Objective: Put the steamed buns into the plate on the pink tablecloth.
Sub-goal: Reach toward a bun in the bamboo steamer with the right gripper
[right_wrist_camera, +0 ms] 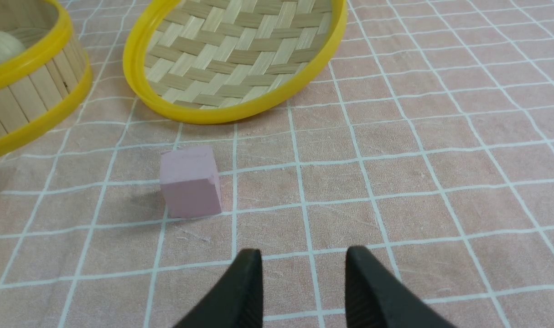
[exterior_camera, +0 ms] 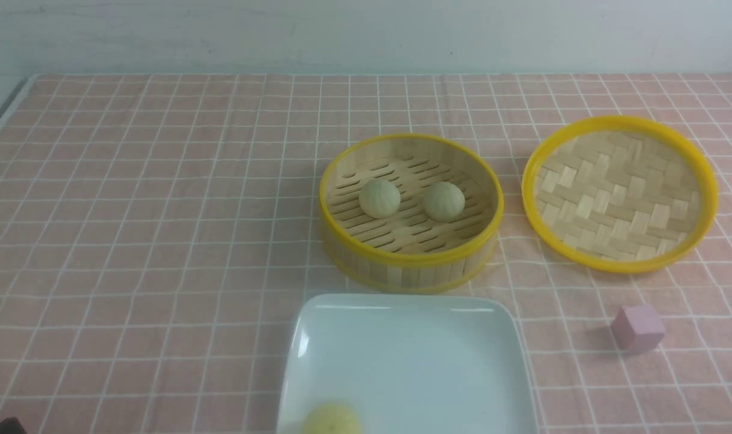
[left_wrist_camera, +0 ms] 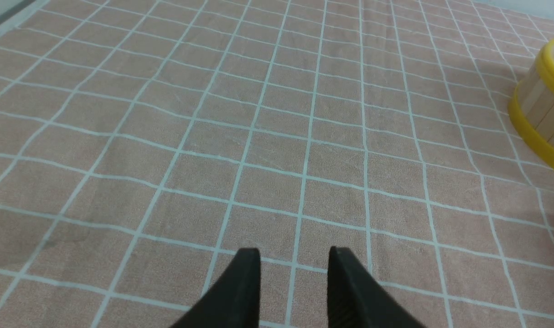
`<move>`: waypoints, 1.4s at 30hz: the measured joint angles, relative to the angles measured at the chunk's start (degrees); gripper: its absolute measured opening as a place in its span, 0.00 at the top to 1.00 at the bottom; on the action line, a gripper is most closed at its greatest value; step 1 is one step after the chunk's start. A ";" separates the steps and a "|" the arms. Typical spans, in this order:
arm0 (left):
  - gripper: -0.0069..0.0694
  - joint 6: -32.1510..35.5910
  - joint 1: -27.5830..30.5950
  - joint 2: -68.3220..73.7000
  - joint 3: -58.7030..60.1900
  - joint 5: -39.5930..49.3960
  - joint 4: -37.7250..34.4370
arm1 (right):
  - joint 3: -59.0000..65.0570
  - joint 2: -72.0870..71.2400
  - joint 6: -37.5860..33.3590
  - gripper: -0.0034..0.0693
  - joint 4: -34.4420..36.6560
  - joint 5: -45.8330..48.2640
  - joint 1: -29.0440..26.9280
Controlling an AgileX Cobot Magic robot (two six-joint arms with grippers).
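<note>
Two pale steamed buns (exterior_camera: pixel 379 198) (exterior_camera: pixel 443 201) lie side by side in the yellow-rimmed bamboo steamer (exterior_camera: pixel 411 265). The white square plate (exterior_camera: pixel 414 337) sits just in front of it on the pink tablecloth (exterior_camera: pixel 149 241). A third, yellowish bun (exterior_camera: pixel 332 420) rests at the plate's near edge, cut off by the frame. My left gripper (left_wrist_camera: pixel 294 255) is open over bare cloth, well left of the steamer (left_wrist_camera: pixel 541 114). My right gripper (right_wrist_camera: pixel 302 255) is open and empty above the cloth, near the pink cube (right_wrist_camera: pixel 190 182). One bun (right_wrist_camera: pixel 1 45) peeks over the steamer's rim.
The woven bamboo lid (exterior_camera: pixel 619 193) lies upturned to the right of the steamer. A small pink-purple cube (exterior_camera: pixel 637 328) stands in front of the lid, right of the plate. The table's left edge (exterior_camera: pixel 4 114) runs along the far left.
</note>
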 joint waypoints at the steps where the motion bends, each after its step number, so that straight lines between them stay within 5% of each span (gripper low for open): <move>1: 0.60 0.00 0.00 0.00 0.00 0.00 0.00 | 0.00 0.00 0.00 0.62 0.00 0.00 0.00; 31: 0.60 -0.60 0.00 0.00 0.00 0.00 -0.53 | 0.07 0.00 0.00 0.62 -2.58 -0.47 0.00; 33: 0.60 -2.63 0.00 0.00 0.00 0.00 -2.72 | 0.20 0.00 0.00 0.62 -3.30 -1.17 0.00; 39: 0.60 -24.49 0.00 0.00 0.00 0.37 -28.78 | 0.76 0.00 0.87 0.62 -7.96 -4.78 0.00; 42: 0.60 -29.35 0.00 0.00 0.05 0.72 -34.42 | 0.76 0.00 9.14 0.62 -0.48 -7.23 0.00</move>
